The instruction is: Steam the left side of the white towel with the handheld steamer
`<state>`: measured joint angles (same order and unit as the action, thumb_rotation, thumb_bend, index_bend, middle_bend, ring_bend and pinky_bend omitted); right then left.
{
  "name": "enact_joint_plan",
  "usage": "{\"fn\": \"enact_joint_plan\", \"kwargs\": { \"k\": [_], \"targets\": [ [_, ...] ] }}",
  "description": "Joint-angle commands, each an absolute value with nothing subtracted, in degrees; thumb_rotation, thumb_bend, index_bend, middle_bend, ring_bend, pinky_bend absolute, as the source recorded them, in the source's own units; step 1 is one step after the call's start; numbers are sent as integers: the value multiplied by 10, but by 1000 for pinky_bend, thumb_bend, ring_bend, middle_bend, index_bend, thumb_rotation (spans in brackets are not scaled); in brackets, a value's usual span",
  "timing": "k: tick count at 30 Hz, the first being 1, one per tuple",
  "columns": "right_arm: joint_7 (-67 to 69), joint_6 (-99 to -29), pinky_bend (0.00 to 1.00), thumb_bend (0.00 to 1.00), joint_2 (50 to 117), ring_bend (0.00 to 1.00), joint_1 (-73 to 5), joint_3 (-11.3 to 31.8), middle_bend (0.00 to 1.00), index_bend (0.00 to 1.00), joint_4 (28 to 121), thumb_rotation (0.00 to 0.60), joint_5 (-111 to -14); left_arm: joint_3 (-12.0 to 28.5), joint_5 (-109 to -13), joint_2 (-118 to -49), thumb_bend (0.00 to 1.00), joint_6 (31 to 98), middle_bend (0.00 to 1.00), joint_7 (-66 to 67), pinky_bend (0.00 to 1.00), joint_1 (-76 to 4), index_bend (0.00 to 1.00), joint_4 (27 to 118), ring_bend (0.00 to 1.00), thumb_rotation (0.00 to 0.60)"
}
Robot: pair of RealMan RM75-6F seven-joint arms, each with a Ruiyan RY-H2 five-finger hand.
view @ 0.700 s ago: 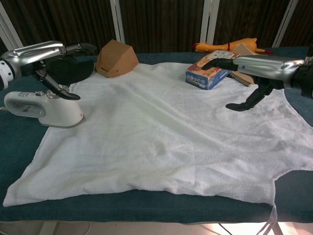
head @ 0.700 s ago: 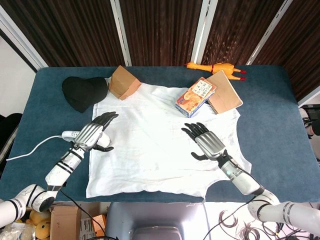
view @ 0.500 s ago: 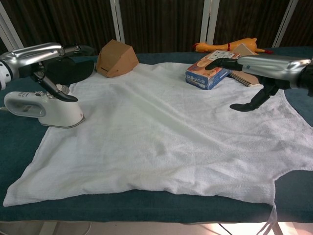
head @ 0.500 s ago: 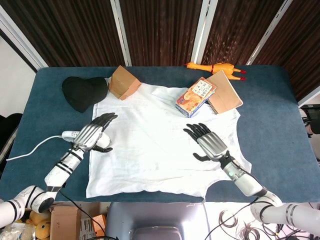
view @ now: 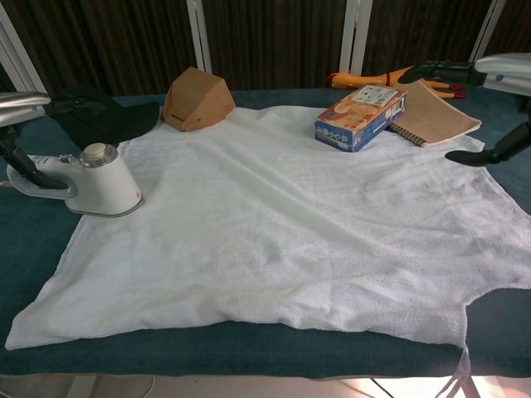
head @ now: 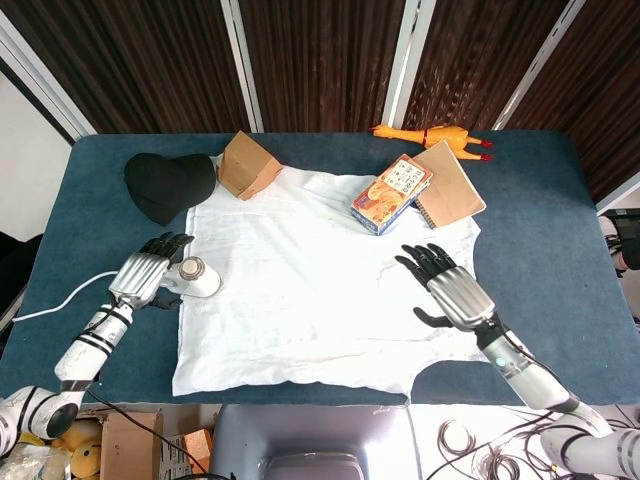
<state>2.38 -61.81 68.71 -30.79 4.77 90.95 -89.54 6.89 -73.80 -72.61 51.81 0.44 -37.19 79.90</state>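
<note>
1. Lying flat across the middle of the table [head: 560, 200], the towel [head: 310, 290] is spread out with a few soft wrinkles; its near corners hang close to the table's front edge.
2. The steamer [head: 197, 280] stands upright at the towel's left edge, its base partly on the cloth in the chest view, and its cord [head: 50, 303] trails left over the table.
3. The left hand [head: 145, 278] hovers just left of the steamer, palm down and fingers spread. Its fingertips reach toward the steamer's handle. It grips nothing, though I cannot tell whether a fingertip touches the handle.
4. In the chest view the left hand's fingers and thumb show at the frame's left edge, around the steamer's handle.
5. The right hand [head: 455, 292] hovers over the towel's right side, palm down, fingers spread wide, holding nothing.
6. A brown cardboard piece [head: 247, 165] sits at the towel's far left corner, with a black cap [head: 165, 185] just left of it.
7. A snack box [head: 391, 192] rests on the towel's far right part, beside a brown notebook [head: 450, 185]; a rubber chicken [head: 430, 135] lies behind them near the far edge.
</note>
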Motion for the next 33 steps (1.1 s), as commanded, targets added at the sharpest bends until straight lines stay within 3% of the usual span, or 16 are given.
{"fn": "enact_joint_plan", "kwargs": {
  "k": [1, 11, 17, 27, 33],
  "targets": [
    [55, -663, 0, 268, 643, 0, -273, 20, 0, 0, 919, 600, -926, 49, -700, -736, 110, 502, 90, 47, 132, -357, 86, 747, 0, 600],
    [90, -669, 0, 268, 628, 0, -265, 2, 0, 0, 907, 600, -941, 35, -716, -772, 219, 460, 198, 8, 145, -362, 237, 660, 57, 600],
    [93, -660, 0, 269, 630, 0, -264, 1, 0, 0, 896, 600, -927, 34, -735, -784, 217, 450, 213, -33, 161, -367, 256, 632, 70, 600],
    [88, -646, 0, 268, 634, 0, -262, 1, 0, 0, 889, 600, -909, 32, -787, -802, 200, 479, 325, -101, 300, -370, 354, 599, 195, 600],
    [78, -635, 0, 268, 632, 0, -262, 0, 0, 0, 892, 600, -897, 31, -805, -814, 201, 503, 420, -129, 450, -367, 450, 573, 325, 600]
  ]
}}
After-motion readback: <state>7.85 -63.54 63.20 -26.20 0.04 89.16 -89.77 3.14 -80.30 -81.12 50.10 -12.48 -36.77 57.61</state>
